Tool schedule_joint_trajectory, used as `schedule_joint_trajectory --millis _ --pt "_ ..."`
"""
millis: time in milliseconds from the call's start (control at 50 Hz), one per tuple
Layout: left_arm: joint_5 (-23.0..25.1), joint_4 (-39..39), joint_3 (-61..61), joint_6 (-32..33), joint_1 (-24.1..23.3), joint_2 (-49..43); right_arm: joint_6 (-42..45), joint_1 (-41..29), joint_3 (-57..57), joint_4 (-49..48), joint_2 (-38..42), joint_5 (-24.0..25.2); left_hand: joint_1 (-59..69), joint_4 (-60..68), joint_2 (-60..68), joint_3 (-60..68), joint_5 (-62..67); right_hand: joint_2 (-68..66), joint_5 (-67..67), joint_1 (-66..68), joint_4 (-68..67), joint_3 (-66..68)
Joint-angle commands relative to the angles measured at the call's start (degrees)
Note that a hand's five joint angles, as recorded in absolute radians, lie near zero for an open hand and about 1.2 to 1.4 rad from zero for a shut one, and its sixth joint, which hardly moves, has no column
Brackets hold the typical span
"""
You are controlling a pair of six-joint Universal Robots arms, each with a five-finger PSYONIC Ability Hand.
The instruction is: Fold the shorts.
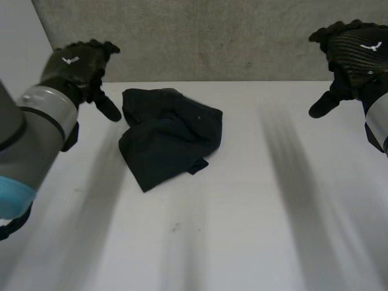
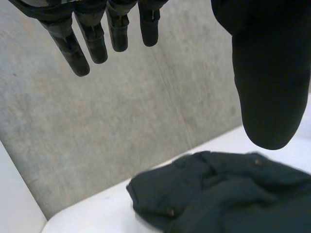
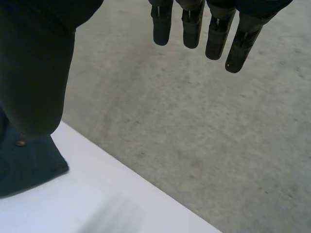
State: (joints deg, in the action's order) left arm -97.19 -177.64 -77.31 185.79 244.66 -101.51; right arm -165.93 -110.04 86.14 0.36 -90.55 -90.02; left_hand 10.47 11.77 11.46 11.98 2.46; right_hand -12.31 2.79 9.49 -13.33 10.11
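A: status, left hand (image 1: 76, 66)?
B: It's hovering raised. Its fingers (image 2: 92, 43) are hanging straight and its thumb (image 2: 269, 87) is sticking out wide of them.
A: right hand (image 1: 351, 51)?
B: It's mirroring that, with straight fingers and the thumb spreading wide.

The white tabletop (image 1: 254, 218) carries dark shorts (image 1: 170, 136). They lie bunched in a heap near the left hand (image 1: 76, 63), well apart from the right hand (image 1: 354, 51).
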Motion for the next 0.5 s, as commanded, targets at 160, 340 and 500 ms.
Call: schedule_joint_trajectory --millis 160,340,500 --pt "-0.4 -6.9 5.2 11.2 -0.3 -22.9 7.6 0.1 1.0 0.6 3.8 10.1 3.6 2.3 2.6 2.1 1.6 2.3 -2.8 0.5 3.3 -0.1" --pt "0.2 -1.5 11.4 11.3 -2.3 -32.3 7.8 0.0 1.2 0.6 7.1 10.1 13.4 12.1 12.4 11.9 11.4 2.3 -2.8 0.5 3.3 -0.1" --pt "0.3 0.8 11.5 4.7 -4.2 -32.5 7.7 0.0 1.3 0.6 9.1 10.1 14.2 12.9 13.2 12.7 12.2 2.3 -2.8 0.5 3.3 -0.1"
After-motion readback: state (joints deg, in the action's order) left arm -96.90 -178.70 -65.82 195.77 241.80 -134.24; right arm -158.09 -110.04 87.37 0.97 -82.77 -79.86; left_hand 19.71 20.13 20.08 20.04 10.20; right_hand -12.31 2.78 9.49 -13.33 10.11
